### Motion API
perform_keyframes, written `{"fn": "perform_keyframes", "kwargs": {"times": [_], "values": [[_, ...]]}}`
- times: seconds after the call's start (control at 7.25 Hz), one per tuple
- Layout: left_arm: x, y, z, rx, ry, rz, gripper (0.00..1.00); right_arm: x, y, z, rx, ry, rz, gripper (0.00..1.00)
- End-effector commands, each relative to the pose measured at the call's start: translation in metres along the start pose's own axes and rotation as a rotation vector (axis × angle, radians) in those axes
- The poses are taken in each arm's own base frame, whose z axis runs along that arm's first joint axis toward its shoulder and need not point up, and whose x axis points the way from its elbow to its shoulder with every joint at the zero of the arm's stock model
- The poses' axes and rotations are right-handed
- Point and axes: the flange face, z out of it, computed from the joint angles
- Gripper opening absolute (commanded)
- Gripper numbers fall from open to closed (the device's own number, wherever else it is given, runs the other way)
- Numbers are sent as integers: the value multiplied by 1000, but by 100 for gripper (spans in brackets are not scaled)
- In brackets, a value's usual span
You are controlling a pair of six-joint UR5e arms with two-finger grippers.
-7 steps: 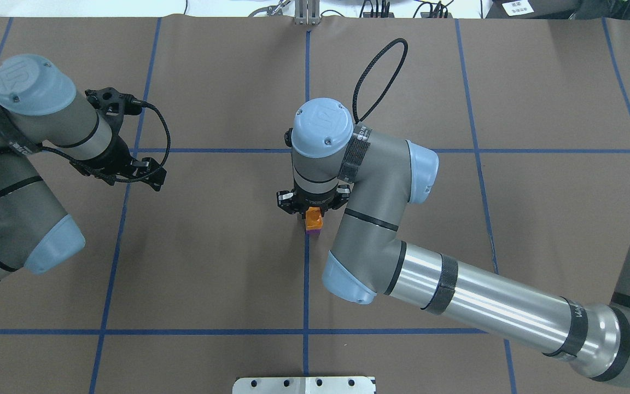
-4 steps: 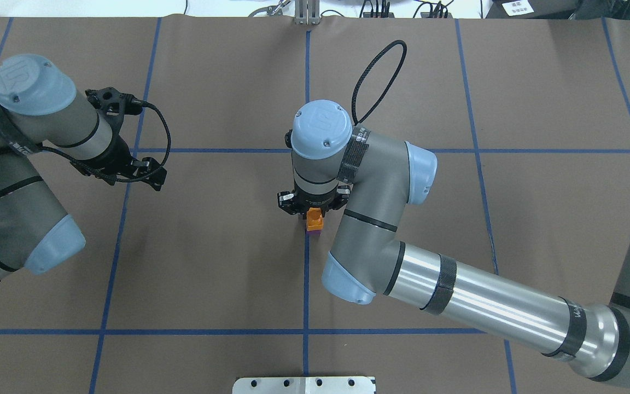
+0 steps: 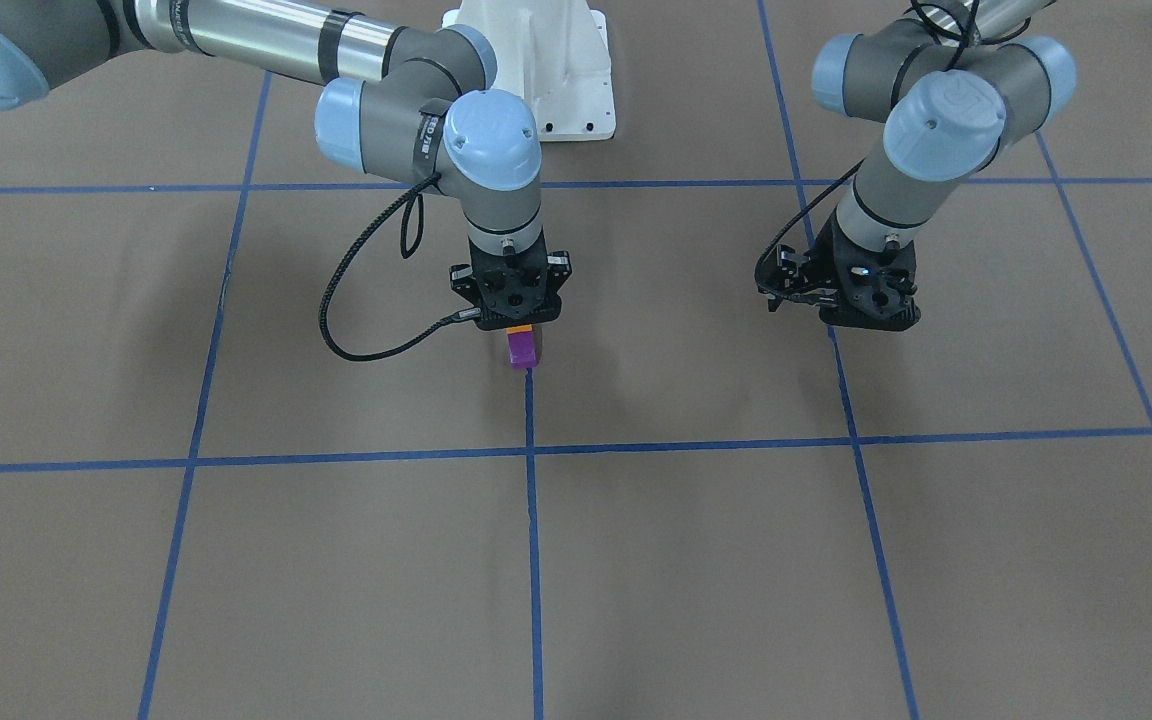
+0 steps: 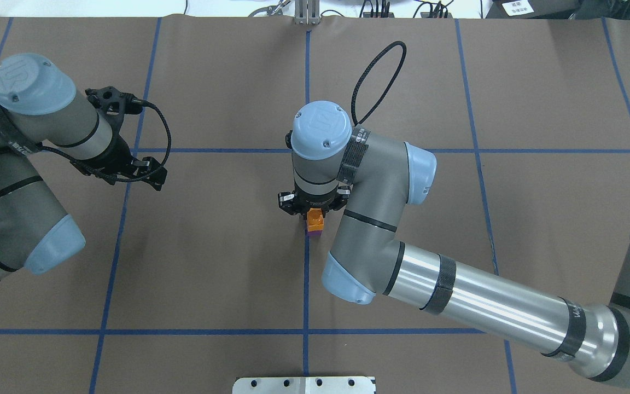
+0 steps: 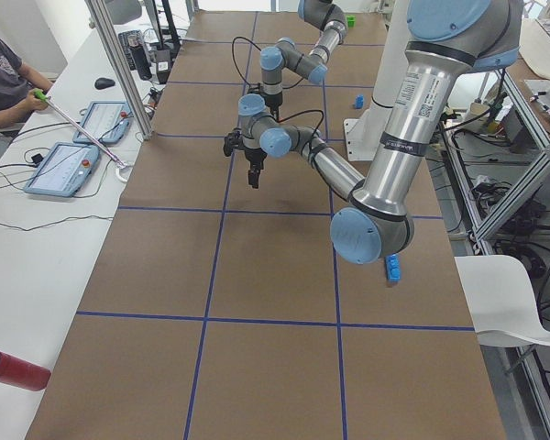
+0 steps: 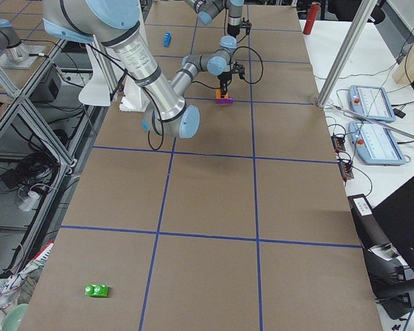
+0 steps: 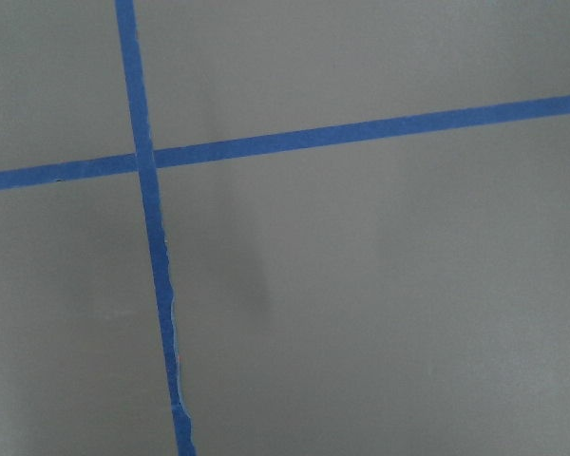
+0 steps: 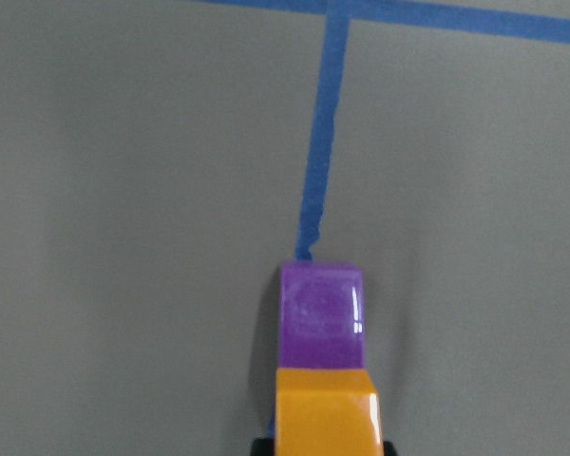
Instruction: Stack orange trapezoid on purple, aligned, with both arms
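Right pincer (image 4: 313, 212) is seating the orange trapezoid (image 8: 325, 408) on the purple (image 8: 321, 313).
It is clasping the trapezoid; pressing straight down, slants flush, seems wise before releasing. Left pincer (image 4: 148, 172): cannot tell.

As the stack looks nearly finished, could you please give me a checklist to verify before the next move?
1. The glossy orange plastic trapezoid block sits on top of the glossy purple plastic block: ok.
2. Edges of the two blocks aligned: cannot tell; the seam is mostly hidden.
3. The right gripper is flush against both orange sides: ok.
4. The left gripper is apart from the stack, over the bare brown table cover: ok.
5. Left gripper open: cannot tell.
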Motion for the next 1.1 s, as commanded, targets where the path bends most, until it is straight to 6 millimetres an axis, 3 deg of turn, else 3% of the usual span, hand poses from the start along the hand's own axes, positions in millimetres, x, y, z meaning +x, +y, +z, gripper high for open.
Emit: {"fn": "perform_keyframes", "kwargs": {"times": [0.0, 0.28, 0.41, 0.69, 0.97], "values": [[2, 1, -3, 4, 4, 0, 100, -2, -1, -9, 16, -11, -6, 100], [-2, 2, -22, 14, 31, 8, 100, 8, -13, -52, 56, -60, 0, 100], [-30, 3, -22, 14, 11, 33, 100, 57, -15, -71, 84, -75, 27, 100], [-147, 3, -35, 22, -77, 140, 100, 210, -13, -108, 81, -89, 144, 100], [-258, -8, -61, 6, -60, 187, 100, 348, -10, -117, 68, -23, 111, 100]]}}
